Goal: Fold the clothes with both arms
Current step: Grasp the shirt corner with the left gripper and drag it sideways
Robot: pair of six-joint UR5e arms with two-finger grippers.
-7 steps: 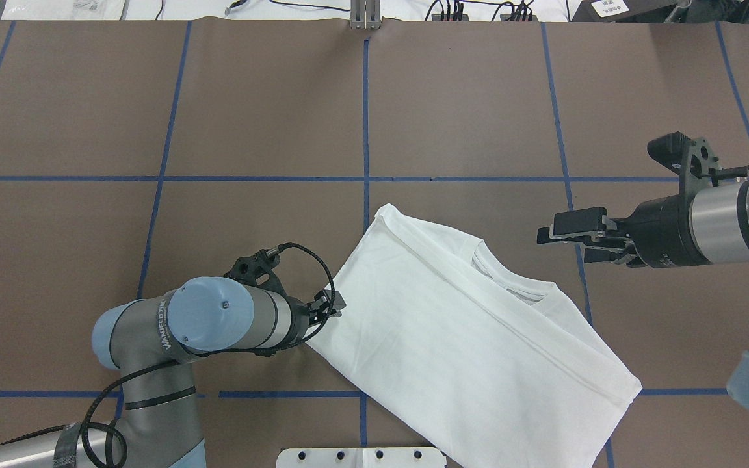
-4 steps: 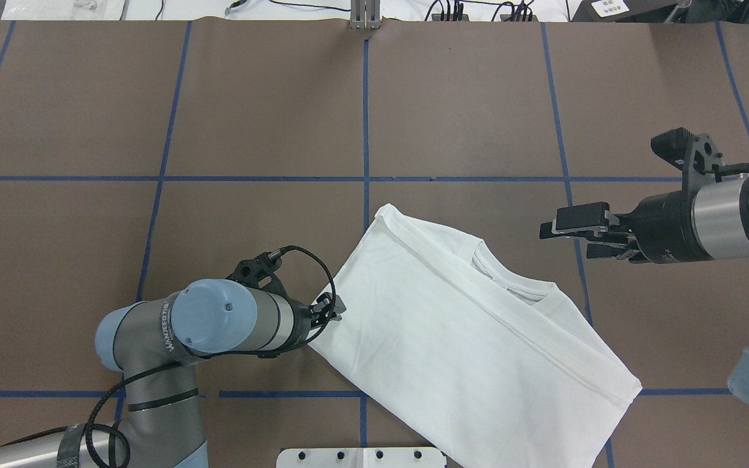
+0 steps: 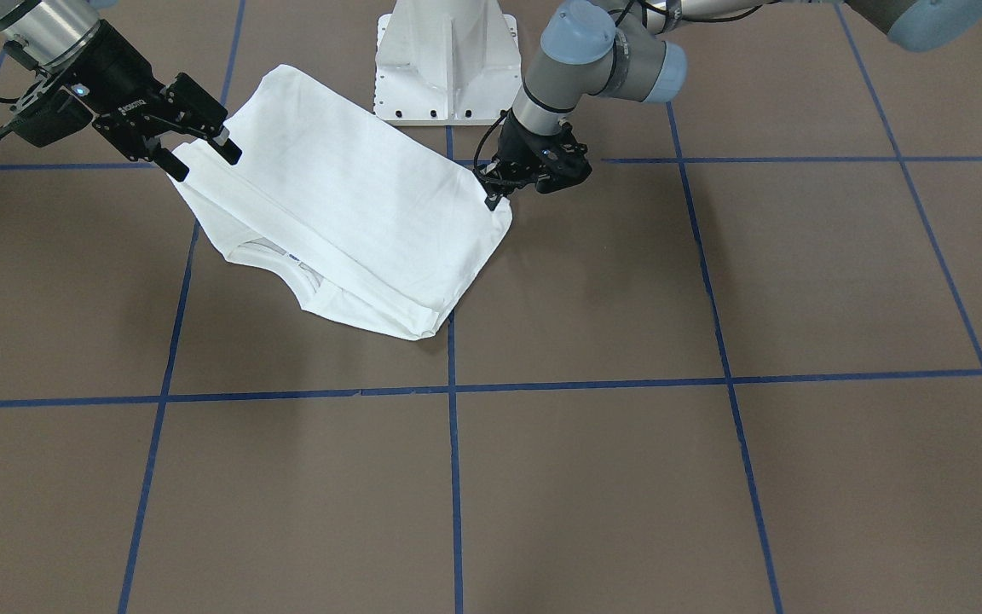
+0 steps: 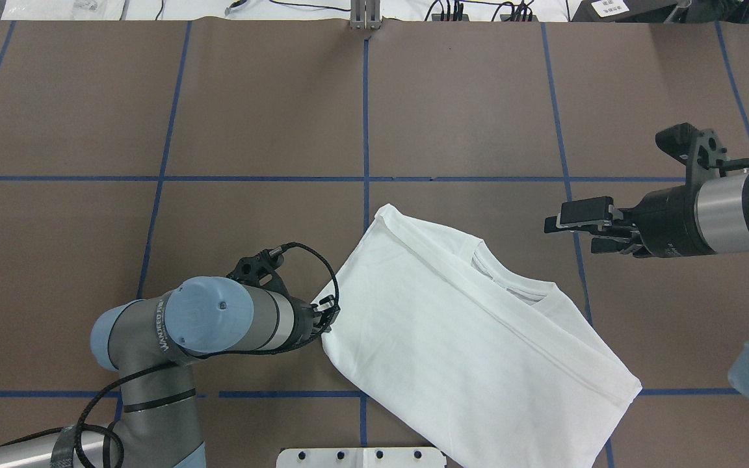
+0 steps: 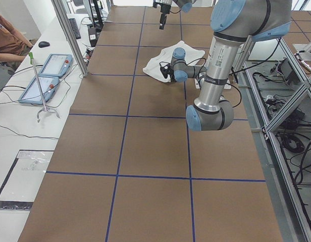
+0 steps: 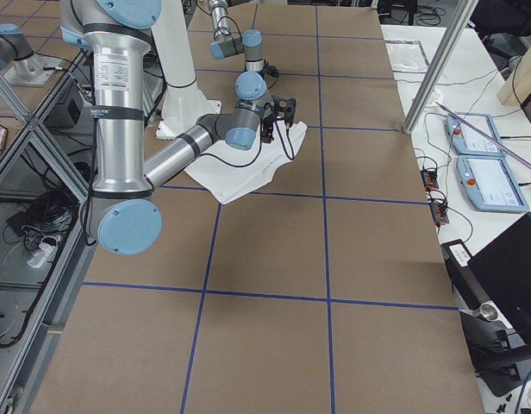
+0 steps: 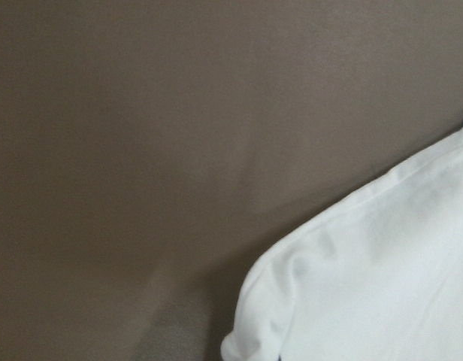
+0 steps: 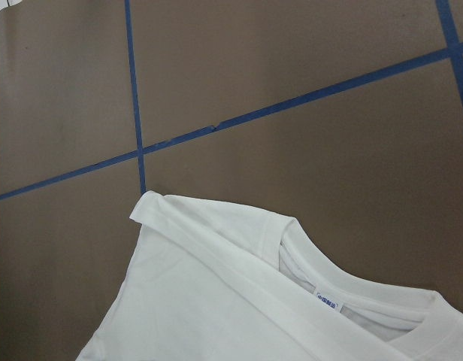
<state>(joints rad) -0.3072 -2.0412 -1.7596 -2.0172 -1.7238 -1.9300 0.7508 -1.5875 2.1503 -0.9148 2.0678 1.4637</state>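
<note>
The table carries a brown covering divided into rectangles by blue tape lines. A white pedestal base stands at 1 table edge. On a white side bench, 2 pale-blue control pendants lie side by side near an aluminium post.

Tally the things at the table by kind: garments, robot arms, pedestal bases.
Garments: 1, the white shirt
Robot arms: 2, the left arm and the right arm
Pedestal bases: 1, the white pedestal base
Total: 4
</note>
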